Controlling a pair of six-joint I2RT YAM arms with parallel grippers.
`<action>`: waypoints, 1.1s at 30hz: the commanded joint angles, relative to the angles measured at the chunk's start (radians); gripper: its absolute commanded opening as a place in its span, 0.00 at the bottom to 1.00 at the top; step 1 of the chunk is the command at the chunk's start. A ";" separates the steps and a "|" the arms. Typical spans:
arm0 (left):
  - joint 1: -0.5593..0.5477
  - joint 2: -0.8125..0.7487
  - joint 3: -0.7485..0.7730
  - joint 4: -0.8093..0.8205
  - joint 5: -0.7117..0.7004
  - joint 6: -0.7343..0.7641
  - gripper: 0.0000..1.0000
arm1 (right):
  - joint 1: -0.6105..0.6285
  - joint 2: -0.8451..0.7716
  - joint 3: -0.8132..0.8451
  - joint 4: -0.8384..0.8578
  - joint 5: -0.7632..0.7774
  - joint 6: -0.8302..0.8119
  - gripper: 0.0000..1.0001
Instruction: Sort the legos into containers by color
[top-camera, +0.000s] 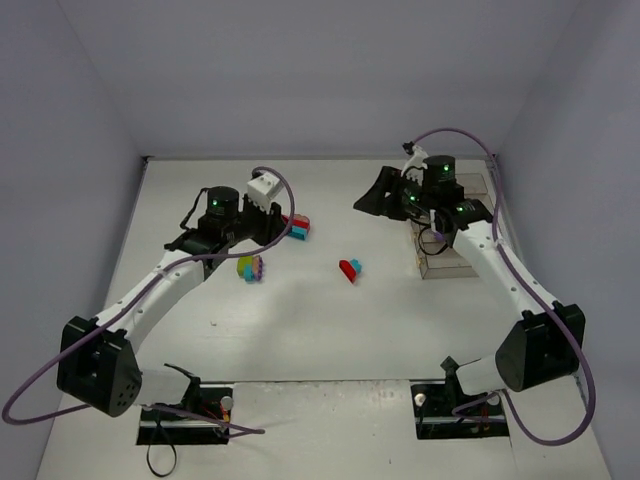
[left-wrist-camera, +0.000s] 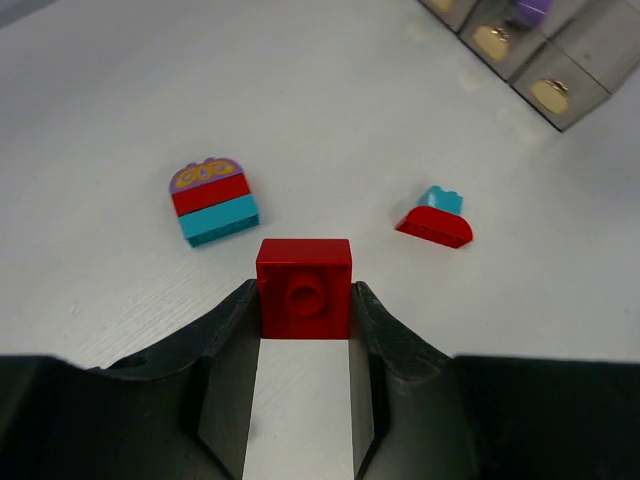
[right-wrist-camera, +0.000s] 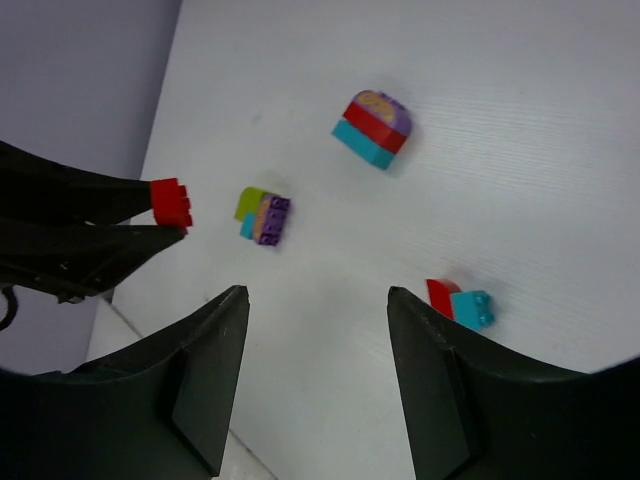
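Top view: we see the containers (top-camera: 440, 265) at the right of the worktop (top-camera: 320, 320), a purple lego partly visible in one. Left wrist: the left tool (left-wrist-camera: 304, 310) clamps a red lego (left-wrist-camera: 304, 280); one far bin holds a purple lego (left-wrist-camera: 530, 10). Right wrist: the right tool (right-wrist-camera: 315, 340) gapes, empty, over the worktop.

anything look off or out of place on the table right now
Nothing looks spilled or broken. Three mixed-colour clumps lie loose on the table, apart from the containers: a purple-red-teal stack, a lime-purple clump, a red-teal pair. The left gripper holds a red brick.
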 joint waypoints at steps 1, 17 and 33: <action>-0.029 -0.066 -0.007 0.120 0.193 0.154 0.00 | 0.050 0.038 0.094 0.051 -0.165 0.036 0.54; -0.168 -0.114 0.007 0.094 0.151 0.327 0.03 | 0.234 0.130 0.184 0.050 -0.246 0.038 0.54; -0.197 -0.088 0.018 0.119 0.137 0.317 0.03 | 0.275 0.141 0.126 0.051 -0.203 0.030 0.49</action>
